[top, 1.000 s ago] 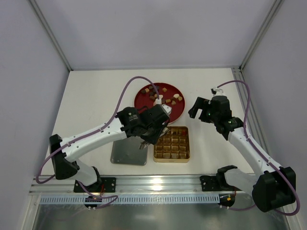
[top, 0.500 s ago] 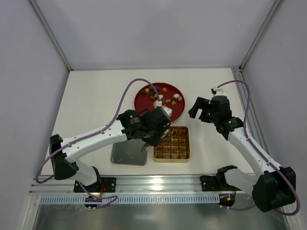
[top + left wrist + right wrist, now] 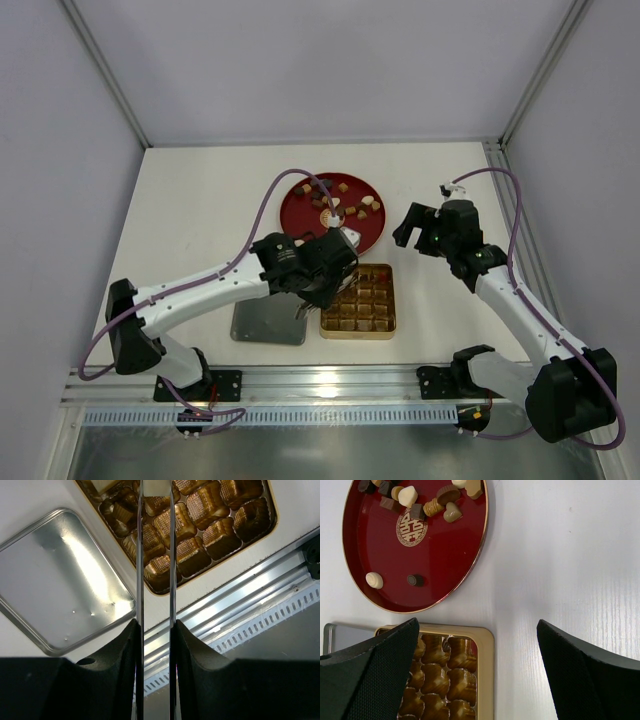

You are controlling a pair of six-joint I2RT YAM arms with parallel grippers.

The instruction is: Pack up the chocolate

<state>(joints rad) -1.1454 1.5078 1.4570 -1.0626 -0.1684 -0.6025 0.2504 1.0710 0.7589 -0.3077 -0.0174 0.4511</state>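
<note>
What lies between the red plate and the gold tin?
Only bare white table separates the red plate from the gold tin, per the right wrist view.

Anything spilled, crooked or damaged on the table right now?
Nothing stands out. The chocolates are all on the plate, in the tin or in the left gripper, none loose on the table. The tin lies flat with its lid beside it. The left gripper holds a white piece over the tin.
</note>
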